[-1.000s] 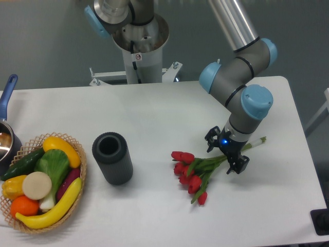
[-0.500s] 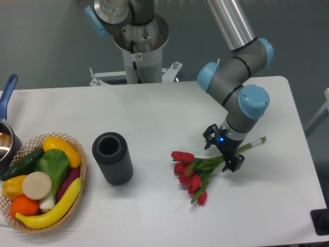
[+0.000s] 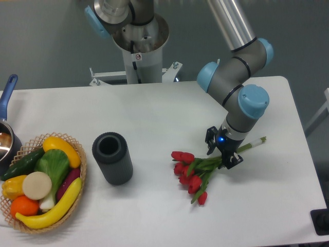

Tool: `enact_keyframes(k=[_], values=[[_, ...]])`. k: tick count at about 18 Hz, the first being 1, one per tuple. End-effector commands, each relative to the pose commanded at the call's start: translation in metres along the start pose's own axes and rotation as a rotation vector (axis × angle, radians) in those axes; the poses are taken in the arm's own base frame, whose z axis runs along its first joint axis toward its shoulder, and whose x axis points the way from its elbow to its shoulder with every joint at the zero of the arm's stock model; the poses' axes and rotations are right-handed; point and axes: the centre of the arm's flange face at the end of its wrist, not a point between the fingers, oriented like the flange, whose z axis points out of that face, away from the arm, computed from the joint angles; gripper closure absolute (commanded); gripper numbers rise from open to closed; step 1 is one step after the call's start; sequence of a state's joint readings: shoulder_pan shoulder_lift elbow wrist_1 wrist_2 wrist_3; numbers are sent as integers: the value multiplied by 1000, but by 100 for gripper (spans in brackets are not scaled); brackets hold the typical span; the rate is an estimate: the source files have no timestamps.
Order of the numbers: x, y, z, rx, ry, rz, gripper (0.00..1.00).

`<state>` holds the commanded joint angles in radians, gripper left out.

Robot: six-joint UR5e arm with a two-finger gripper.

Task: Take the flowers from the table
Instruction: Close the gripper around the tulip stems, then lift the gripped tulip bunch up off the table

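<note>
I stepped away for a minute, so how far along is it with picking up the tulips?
Approach done: the gripper is down over the stems of the red tulips, fingers narrowed around them. Whether it grips yet is unclear. The bunch lies on the white table; lifting remains.

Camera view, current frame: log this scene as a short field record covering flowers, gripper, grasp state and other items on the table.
flowers: red tulips lying flat on the table, stems pointing right
gripper: down over the stems, fingers either side
grasp state: closing or closed on the stems, cannot tell which; bunch not lifted
other items: dark cylinder standing upright, basket of vegetables, pot at left edge
</note>
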<state>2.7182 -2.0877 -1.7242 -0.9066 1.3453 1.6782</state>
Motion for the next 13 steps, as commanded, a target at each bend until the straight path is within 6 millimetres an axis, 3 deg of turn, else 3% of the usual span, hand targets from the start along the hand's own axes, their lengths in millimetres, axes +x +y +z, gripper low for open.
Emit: enact_keyframes(k=[2, 7, 11, 13], values=[[0, 0, -1, 0, -1, 0, 58], [0, -1, -3, 0, -4, -5, 76], [-3, 1, -8, -1, -14, -8, 79], [-7, -3, -21, -3, -39, 1, 79]])
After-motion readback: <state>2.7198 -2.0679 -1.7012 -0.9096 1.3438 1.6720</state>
